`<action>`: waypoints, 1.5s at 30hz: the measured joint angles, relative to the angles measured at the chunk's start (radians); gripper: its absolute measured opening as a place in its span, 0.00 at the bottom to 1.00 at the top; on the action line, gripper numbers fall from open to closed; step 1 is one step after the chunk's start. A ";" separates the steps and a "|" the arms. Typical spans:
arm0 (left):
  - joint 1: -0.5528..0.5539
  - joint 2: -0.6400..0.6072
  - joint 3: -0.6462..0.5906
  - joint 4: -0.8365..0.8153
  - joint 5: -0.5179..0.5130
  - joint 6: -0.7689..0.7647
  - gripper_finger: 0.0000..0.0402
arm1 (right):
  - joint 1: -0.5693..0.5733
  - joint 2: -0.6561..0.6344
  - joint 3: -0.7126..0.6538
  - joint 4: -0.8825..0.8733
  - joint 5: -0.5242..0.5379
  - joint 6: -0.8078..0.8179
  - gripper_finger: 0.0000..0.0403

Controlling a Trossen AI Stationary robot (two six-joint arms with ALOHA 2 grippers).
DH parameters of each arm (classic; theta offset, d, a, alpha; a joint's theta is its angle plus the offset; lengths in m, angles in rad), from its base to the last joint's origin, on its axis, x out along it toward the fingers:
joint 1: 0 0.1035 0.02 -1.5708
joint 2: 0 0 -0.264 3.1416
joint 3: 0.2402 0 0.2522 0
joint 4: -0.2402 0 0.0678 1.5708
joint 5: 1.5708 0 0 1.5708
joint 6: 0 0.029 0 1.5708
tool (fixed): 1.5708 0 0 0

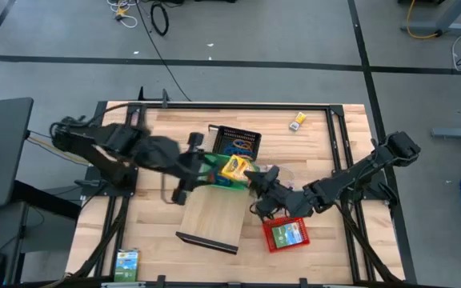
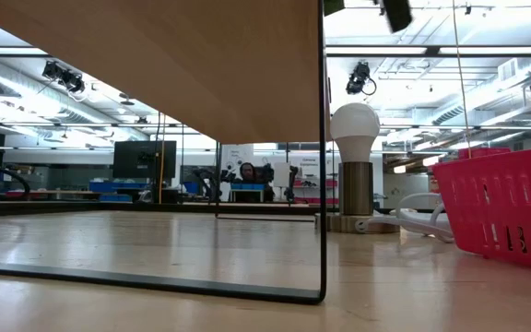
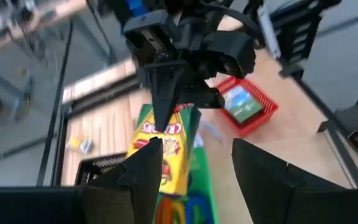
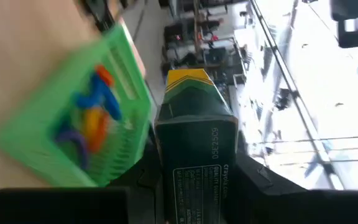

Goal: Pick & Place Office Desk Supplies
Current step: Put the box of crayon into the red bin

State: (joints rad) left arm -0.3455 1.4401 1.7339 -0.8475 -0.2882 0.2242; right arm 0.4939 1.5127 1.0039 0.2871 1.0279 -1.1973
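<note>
Right between the right gripper's (image 4: 194, 180) fingers sits the crayon box (image 4: 194, 140), green and yellow, clamped by its sides and lifted off the table. From above, this gripper (image 1: 256, 182) holds the box (image 1: 234, 167) over the green tray (image 1: 218, 178), near the table's middle. Just beside it, the left gripper (image 1: 201, 166) faces the box from the other side with its fingers (image 3: 143, 171) spread apart; the box (image 3: 169, 146) lies in front of the gap between them, not gripped by them. Inside the green tray (image 4: 126, 71) lie blue, orange and purple clips (image 4: 92, 115). Behind it stands the black tray (image 1: 234, 141) with thin blue and orange cords in loops. Nearer the front edge lies the board (image 1: 213, 218), and beside it the red tray (image 1: 288, 235) with a green box in it. Farther off, a small yellow item (image 1: 297, 122) rests at the far edge, and another green box (image 1: 126, 262) at the front left.
</note>
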 joint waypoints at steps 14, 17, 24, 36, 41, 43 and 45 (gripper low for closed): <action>-0.036 -0.504 -0.793 0.503 -0.104 -0.034 0.49 | 0.229 -0.138 -0.001 -0.383 -0.222 0.691 0.27; -0.036 -0.569 -0.893 0.557 -0.104 -0.035 0.49 | 0.283 -0.138 -0.001 -0.513 -0.126 0.841 0.27; -0.040 -0.682 -0.996 0.578 -0.140 -0.058 0.49 | 0.417 -0.129 -0.001 -0.776 -0.034 1.271 0.27; -0.042 -0.800 -1.097 0.582 -0.210 -0.110 0.49 | 0.493 -0.025 -0.008 -0.847 -0.172 1.495 0.27; -0.042 -0.801 -1.097 0.583 -0.210 -0.110 0.49 | 0.525 -0.021 -0.084 -0.773 -0.207 1.449 0.27; -0.041 -0.801 -1.097 0.583 -0.209 -0.110 0.49 | 0.536 -0.020 -0.127 -0.717 -0.216 1.414 0.27; -0.041 -0.801 -1.097 0.583 -0.210 -0.108 0.49 | 0.542 -0.020 -0.172 -0.653 -0.224 1.348 0.27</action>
State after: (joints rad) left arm -0.3869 0.6395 0.6369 -0.2647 -0.4980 0.1162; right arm 1.0363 1.4925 0.8317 -0.3658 0.8039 0.1506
